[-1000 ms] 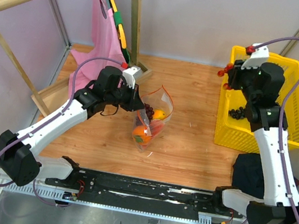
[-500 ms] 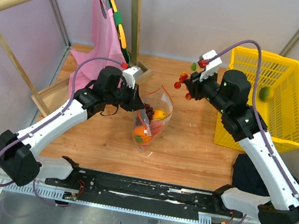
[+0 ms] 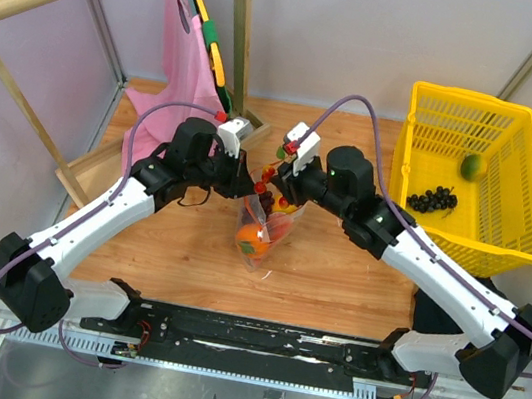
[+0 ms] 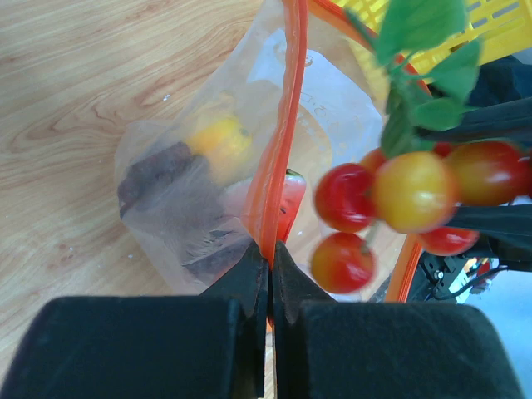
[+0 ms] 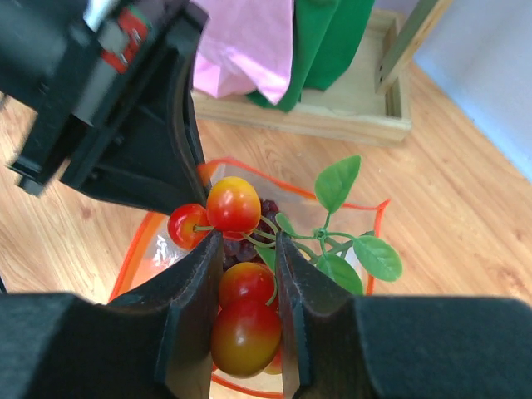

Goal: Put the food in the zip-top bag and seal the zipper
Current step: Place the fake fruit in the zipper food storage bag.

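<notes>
The clear zip-top bag [image 3: 264, 228] stands open on the wooden table. My left gripper [image 3: 246, 178] is shut on its orange-red zipper strip [image 4: 287, 125] and holds the mouth up; the pinch shows in the left wrist view [image 4: 271, 258]. My right gripper [image 3: 286, 167] is shut on a bunch of red-yellow cherries [image 5: 245, 320] with green leaves [image 5: 337, 183], just above the bag's mouth. The bag holds a yellow-orange mango [image 4: 218, 141], an orange persimmon [image 3: 252, 245], something red and dark grapes [image 5: 266, 212]. The slider is not visible.
A yellow basket [image 3: 523, 240] at the right holds a dark grape bunch [image 3: 433, 199] and a green lime [image 3: 471, 167]. A wooden rack [image 3: 237, 33] with pink cloth [image 3: 183, 55] stands at the back left. A dark cloth [image 3: 443, 298] lies beside the right arm.
My right arm has swung left from the yellow basket with the cherry bunch to just above the bag's mouth. My left gripper has kept its hold on the zipper strip.
</notes>
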Controlling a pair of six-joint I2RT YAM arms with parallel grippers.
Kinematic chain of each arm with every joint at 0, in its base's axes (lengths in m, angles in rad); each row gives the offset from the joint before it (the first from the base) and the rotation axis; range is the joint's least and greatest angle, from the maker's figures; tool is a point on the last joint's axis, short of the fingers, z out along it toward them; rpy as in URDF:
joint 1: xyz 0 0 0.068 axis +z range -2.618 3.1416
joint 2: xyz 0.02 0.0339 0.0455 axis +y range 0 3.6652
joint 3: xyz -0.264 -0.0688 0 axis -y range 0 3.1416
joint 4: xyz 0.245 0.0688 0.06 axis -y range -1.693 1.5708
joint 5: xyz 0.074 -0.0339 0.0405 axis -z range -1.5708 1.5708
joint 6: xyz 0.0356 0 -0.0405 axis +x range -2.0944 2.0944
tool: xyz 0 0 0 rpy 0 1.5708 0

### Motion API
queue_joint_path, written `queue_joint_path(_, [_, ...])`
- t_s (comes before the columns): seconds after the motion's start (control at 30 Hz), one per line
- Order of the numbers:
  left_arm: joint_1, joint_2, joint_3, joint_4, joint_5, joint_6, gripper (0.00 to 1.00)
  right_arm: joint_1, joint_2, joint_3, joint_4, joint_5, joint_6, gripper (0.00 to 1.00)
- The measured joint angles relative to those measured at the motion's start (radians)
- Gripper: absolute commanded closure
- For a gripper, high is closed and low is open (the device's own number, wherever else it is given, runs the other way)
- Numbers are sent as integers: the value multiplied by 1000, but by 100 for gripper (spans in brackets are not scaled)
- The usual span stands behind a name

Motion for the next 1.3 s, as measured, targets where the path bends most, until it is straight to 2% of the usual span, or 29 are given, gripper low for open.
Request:
queue_joint_path(0.13, [0,-1,0,0,0,0,100,4,14,-71,38,0,13,98])
queue_joint_path(0.23, [0,-1,0,0,0,0,100,5,24,-85,41,-1,26,91])
queue_joint_path(0.33, [0,-1,0,0,1,0,100,6,24,-92,43,-2,39,79])
queue_joint_path(0.4, [0,-1,0,0,1,0,100,6,24,-97,43,-4,49,74])
queue_joint_path(0.5, [0,-2,0,0,2,-1,100,7,24,-98,42,-9,58,55])
queue_joint_path(0.53, [0,-2,0,0,3,-1,100,7,23,-98,42,-13,64,52])
queue_joint_path(0.9, [1,-2,0,0,10,-4,100,9,19,-76,-6,-13,73,47])
queue_joint_path(1.1, [1,-2,0,0,10,-4,100,8,-12,-28,-76,62,66,45])
queue_joint_path(1.3, [1,-2,0,0,10,-4,100,-27,-24,86,-187,175,46,41])
